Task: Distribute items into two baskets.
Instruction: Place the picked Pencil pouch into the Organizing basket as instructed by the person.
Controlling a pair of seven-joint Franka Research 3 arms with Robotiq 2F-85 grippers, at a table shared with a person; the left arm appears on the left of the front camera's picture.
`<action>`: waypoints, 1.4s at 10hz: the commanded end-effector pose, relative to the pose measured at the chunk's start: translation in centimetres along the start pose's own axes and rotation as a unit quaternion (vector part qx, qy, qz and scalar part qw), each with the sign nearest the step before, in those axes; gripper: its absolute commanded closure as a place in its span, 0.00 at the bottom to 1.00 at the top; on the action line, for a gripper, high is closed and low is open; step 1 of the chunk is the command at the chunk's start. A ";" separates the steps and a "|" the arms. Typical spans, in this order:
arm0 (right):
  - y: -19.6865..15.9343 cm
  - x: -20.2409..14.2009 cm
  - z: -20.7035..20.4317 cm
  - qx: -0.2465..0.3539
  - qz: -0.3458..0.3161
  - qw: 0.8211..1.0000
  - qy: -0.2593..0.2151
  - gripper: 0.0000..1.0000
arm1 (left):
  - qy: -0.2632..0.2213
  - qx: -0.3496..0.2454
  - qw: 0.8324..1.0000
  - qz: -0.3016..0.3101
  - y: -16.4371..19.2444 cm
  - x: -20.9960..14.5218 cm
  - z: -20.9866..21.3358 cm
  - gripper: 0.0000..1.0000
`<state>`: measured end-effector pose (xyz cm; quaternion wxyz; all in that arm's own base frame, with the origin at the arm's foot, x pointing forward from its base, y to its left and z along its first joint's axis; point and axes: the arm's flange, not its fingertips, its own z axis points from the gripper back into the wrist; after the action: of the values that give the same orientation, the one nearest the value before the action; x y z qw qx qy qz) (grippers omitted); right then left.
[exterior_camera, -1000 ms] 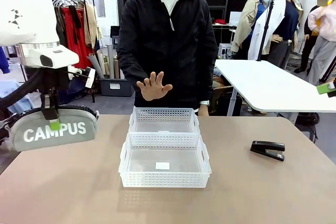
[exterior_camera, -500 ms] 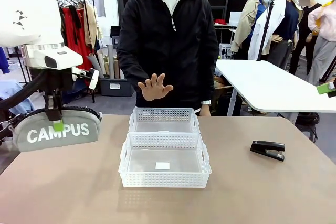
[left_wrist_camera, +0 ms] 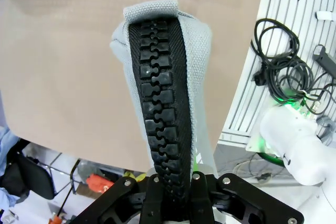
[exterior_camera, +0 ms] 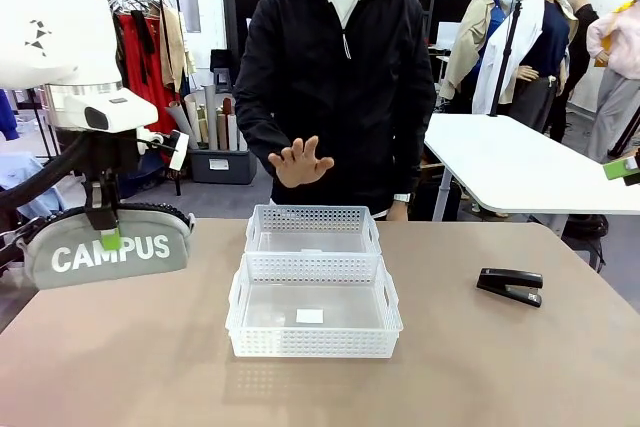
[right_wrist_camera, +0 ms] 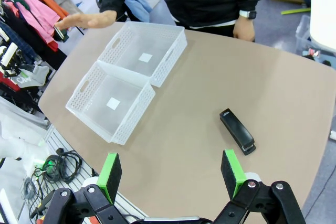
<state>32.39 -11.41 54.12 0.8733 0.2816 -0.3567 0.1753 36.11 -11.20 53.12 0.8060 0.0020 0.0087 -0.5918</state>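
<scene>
My left gripper (exterior_camera: 105, 235) is clamped on the zippered top edge of the CAMPUS pouch (exterior_camera: 60, 257), holding it in the air left of the near basket (exterior_camera: 313, 345). I judge this the carry: next, swing right over that basket and let go. The stapler (exterior_camera: 510, 285) lies right of it. How deep my fingers bite is hard to tell.

The one word that can be read is "CAMPUS", printed in bold white capitals across the side of the grey fabric pouch (exterior_camera: 105, 247), facing the front view. The small white sticker (exterior_camera: 310, 316) on the floor of each white lattice-walled plastic basket (exterior_camera: 312, 343) shows no legible print.
</scene>
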 end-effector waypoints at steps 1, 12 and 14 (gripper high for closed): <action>0.0 0.1 0.0 0.008 0.006 1.000 -0.008 0.00 | 0.003 0.004 1.000 0.005 0.2 -0.1 0.4 1.00; 0.0 0.1 0.0 0.008 0.006 1.000 -0.008 0.00 | 0.003 0.004 1.000 0.005 0.2 -0.1 0.4 1.00; 0.0 0.1 0.0 0.008 0.006 1.000 -0.008 0.00 | 0.003 0.004 1.000 0.005 0.2 -0.1 0.4 1.00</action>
<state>32.39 -11.41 54.12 0.8733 0.2816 -0.3567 0.1753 36.11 -11.20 53.12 0.8061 0.0020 0.0086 -0.5917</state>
